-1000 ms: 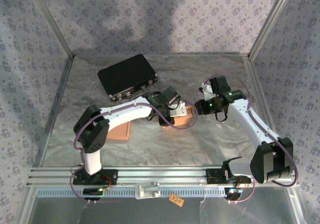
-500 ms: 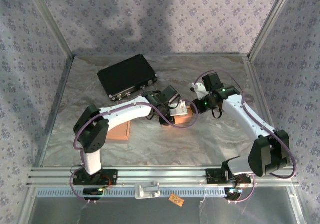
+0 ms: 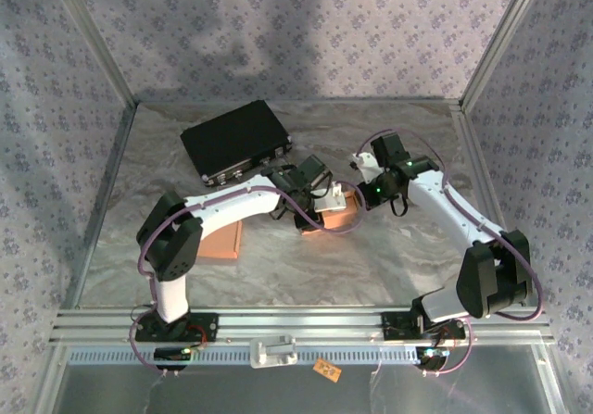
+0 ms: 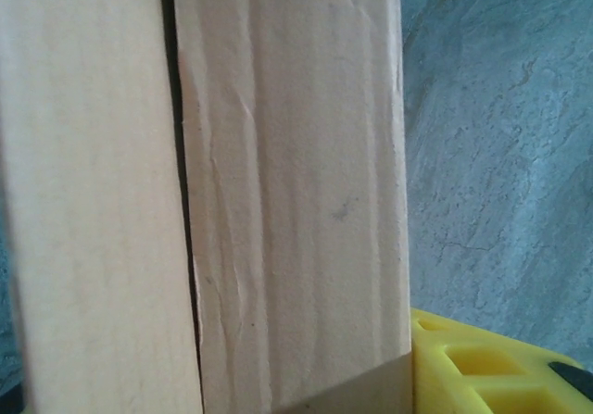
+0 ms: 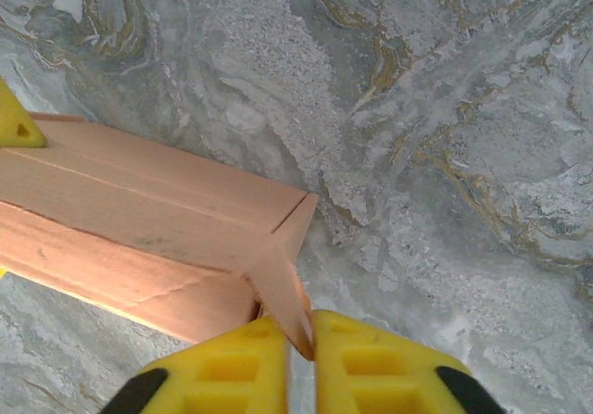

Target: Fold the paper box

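Above the middle of the marbled grey table [image 3: 398, 257], the paper box [image 3: 337, 214] is held between the two arms, with the left gripper [image 3: 317, 194] on its left end and the right gripper [image 3: 359, 192] at its right end. From above, both wrists crowd the box so closely that neither set of jaws can be read there. That view does take in the surroundings: a black case [image 3: 236, 141] lies well apart at the back left, and a flat brown cardboard piece [image 3: 225, 240] lies partly under the left arm's forearm.

The right wrist camera gives the detail the overhead view hides. The right gripper [image 5: 301, 340] has its two yellow fingers [image 5: 222, 368] drawn nearly together, pinching a triangular corner flap [image 5: 283, 294] of the paper box [image 5: 139, 215]. The rest of the box stretches away to the left, held above the table, its long panels divided by crease lines.

The left wrist camera sits right against the paper box [image 4: 296, 201]. Two pale, slightly wrinkled panels stand side by side with a thin dark seam between them. One yellow finger [image 4: 482, 368] shows at the lower right, touching the panel's bottom corner; the other finger is hidden behind the cardboard. This claw is clamped on the box.
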`<action>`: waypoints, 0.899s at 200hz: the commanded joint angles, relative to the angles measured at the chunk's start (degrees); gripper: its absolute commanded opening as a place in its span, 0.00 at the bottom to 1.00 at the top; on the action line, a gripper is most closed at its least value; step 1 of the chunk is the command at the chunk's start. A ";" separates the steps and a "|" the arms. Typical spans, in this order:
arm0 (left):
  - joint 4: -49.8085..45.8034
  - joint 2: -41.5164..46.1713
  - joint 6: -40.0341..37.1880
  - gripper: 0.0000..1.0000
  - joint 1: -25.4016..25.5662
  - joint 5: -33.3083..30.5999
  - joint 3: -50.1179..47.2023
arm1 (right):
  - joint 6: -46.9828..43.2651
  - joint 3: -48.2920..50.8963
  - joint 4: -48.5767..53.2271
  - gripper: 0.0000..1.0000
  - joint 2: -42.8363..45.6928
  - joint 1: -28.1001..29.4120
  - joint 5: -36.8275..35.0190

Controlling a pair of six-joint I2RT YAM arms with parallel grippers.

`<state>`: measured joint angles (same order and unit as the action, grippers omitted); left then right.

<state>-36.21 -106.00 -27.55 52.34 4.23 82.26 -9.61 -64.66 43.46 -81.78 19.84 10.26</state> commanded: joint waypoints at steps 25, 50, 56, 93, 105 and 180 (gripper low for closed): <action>-1.73 -1.06 1.27 0.48 -1.32 3.11 2.62 | 0.46 -2.11 0.04 0.05 -0.49 0.46 0.14; -1.86 -1.30 1.28 0.48 -1.64 3.33 2.94 | 0.89 -2.60 0.27 0.00 -0.52 1.11 0.08; -1.97 -1.29 1.28 0.48 -1.79 3.47 3.02 | 1.14 -2.75 0.53 0.00 -0.42 1.23 -0.13; -2.31 -1.91 1.67 0.48 -1.97 3.46 4.05 | 2.91 -5.96 3.76 0.00 -1.06 2.14 0.55; -2.29 -2.18 1.86 0.48 -2.04 3.44 4.31 | 4.13 -6.19 4.52 0.00 -1.34 2.56 0.78; -4.12 -2.80 2.58 0.45 -2.60 4.27 5.63 | 11.45 -4.15 4.74 0.00 -1.54 1.54 4.09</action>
<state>-39.44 -107.81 -25.85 50.24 6.68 85.69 -1.89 -69.14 46.24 -82.94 21.82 11.68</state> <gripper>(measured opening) 0.454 0.052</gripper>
